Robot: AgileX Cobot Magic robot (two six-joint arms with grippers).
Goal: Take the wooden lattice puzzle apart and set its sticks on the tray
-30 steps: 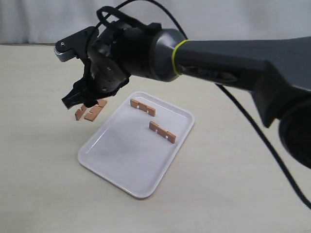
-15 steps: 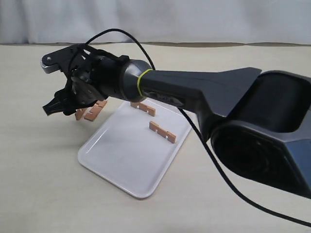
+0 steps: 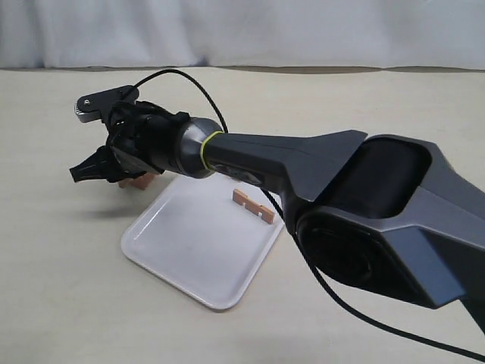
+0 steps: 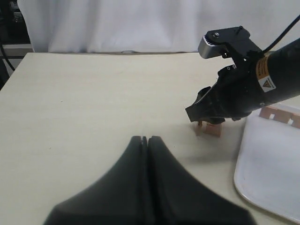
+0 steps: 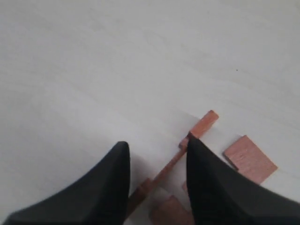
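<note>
Right gripper (image 5: 157,140) jaws apart, straddling reddish-brown notched wooden stick (image 5: 201,124) at ten o'clock off white plastic tray (image 3: 204,258): set for pick. Left gripper (image 4: 146,139) shut, empty, idle.

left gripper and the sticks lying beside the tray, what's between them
Bare table, nothing else, as the left wrist view shows. The left gripper sits shut, apart from those sticks.

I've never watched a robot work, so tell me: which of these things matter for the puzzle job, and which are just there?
Job: white tray; stick on the tray; loose sticks beside it; right gripper straddling one.
Just there: black cable; white curtain; shut left gripper.
</note>
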